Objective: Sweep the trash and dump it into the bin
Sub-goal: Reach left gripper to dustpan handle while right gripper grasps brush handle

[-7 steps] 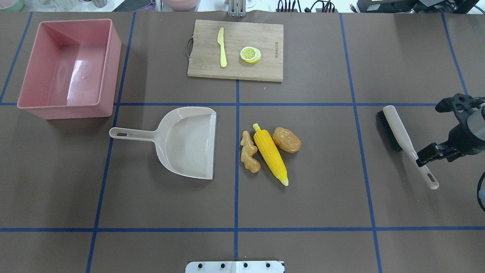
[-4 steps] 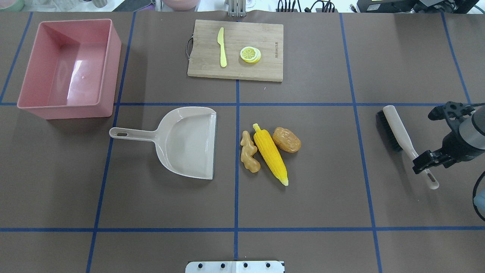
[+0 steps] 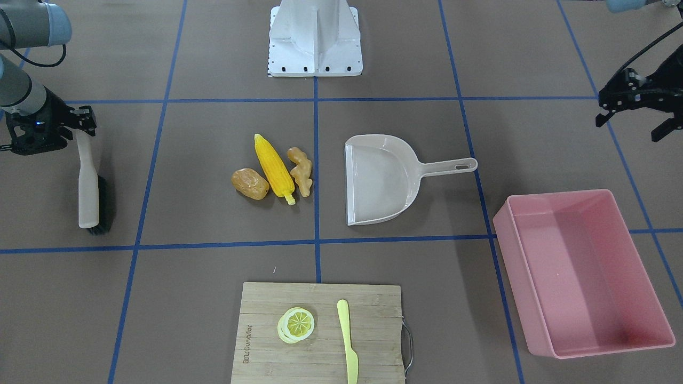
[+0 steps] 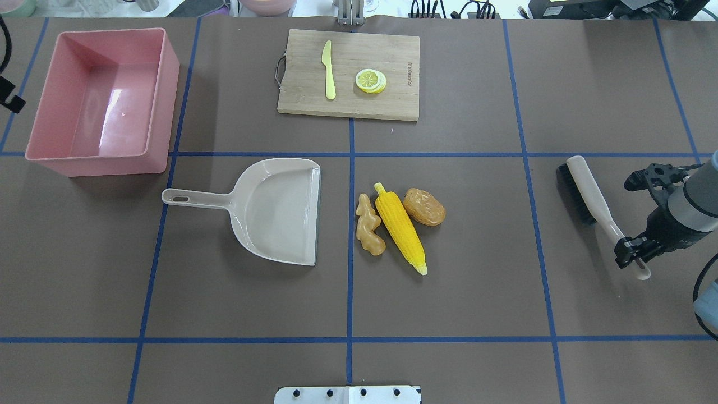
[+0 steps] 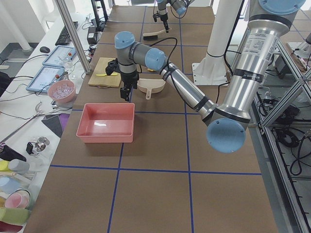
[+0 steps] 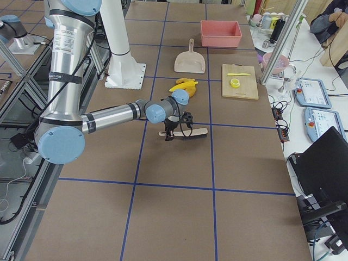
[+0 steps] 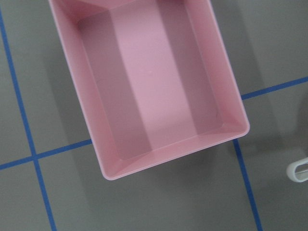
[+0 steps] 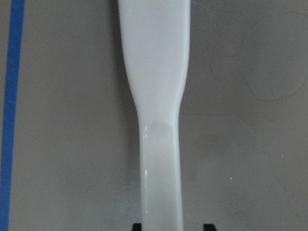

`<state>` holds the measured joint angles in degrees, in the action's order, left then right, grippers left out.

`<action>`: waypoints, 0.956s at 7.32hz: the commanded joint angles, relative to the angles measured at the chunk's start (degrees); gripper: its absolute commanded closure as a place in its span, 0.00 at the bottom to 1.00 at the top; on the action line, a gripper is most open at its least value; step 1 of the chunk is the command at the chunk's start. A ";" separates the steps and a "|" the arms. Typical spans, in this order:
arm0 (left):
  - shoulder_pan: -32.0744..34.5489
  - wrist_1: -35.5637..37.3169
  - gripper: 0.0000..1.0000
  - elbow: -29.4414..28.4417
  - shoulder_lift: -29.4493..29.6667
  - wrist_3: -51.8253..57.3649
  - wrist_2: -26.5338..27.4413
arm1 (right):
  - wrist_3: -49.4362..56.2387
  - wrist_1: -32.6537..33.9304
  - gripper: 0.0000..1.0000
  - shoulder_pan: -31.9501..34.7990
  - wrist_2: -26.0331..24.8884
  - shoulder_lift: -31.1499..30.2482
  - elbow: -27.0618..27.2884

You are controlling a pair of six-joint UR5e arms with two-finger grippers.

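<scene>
Brown surface [image 4: 449,292], nothing swept yet: my right jaws [image 4: 634,255] gape astride the white plastic brush [image 4: 586,191]'s handle, yellow-tan toy-food trash [image 4: 399,224] well aside.

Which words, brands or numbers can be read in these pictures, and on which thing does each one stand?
Cutting board: one short brand mark is burned into the wood near one end. It is too small and turned sideways, so it cannot be read.
Bin, dustpan, brush: no text shows on them.
Nothing else in view carries readable writing.
</scene>
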<state>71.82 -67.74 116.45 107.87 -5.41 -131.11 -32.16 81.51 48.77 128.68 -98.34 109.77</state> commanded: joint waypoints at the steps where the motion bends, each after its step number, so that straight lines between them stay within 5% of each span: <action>1: -10.75 -0.03 0.01 2.53 4.79 0.23 9.15 | -0.09 2.15 1.00 -0.07 0.08 0.77 -0.09; 5: -30.20 -0.38 0.01 4.76 6.21 1.97 18.05 | 0.17 2.60 1.00 0.27 -0.97 2.87 -0.69; 6: -32.07 -1.51 0.01 4.84 6.04 5.73 23.91 | 0.17 2.51 1.00 0.71 -1.06 4.37 -1.14; 7: -35.05 -9.01 0.01 3.10 4.73 11.51 25.54 | 0.00 2.51 1.00 0.63 -2.28 5.34 -1.14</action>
<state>40.48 -70.58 120.88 113.63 0.24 -109.13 -32.05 84.04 49.29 127.49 -94.46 108.87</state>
